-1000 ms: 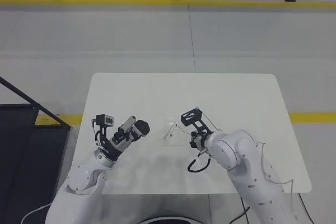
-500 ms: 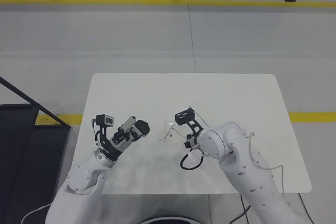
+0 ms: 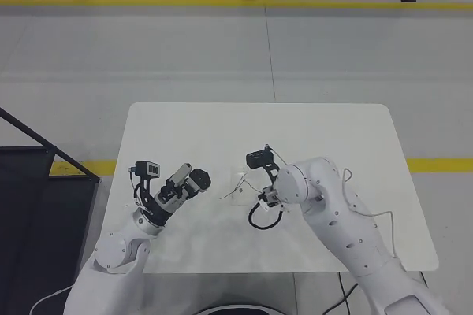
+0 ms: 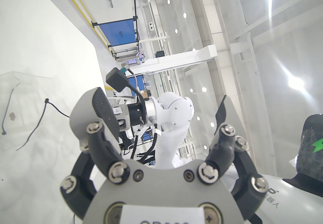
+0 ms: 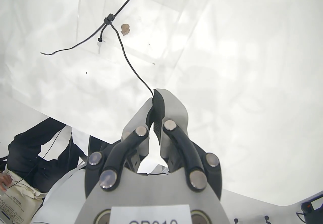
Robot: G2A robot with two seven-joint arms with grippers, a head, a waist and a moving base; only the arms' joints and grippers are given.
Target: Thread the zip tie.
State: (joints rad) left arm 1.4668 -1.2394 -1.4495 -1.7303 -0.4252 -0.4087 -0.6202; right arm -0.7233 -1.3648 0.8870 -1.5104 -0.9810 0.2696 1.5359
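"Two to place: the held zip tie [image 5: 126, 58], a thin black plastic strap, and the second zip tie [image 5: 83, 42], thin, black and plastic as well. Where do they lie?"

"Both are at the flat clear acrylic plate [image 5: 176, 8] near the middle of the white rectangular table [image 3: 339, 134], between the two arms. The held zip tie runs from the right gripper [image 5: 154, 102] to a small square head over the plate. The second zip tie crosses it right at that head, one end over the plate and the other past the plate's edge on the table."

"Is one threaded through the other's head?"

"I cannot tell. The strands meet there, and another small head sits just beside the crossing."

"How are the right gripper's fingers?"

"Pinched together on the tail of the held zip tie, so that the strap comes out at the very tip of the pads."

"And the left gripper [image 4: 161, 97]?"

"Its fingers are spread wide with nothing between them. It sits on the robot's left side of the plate, well apart from both ties, angled up off the table."

"Anything else on the plate?"

"One small brown speck [image 5: 125, 29], just beside the held zip tie and near the head."
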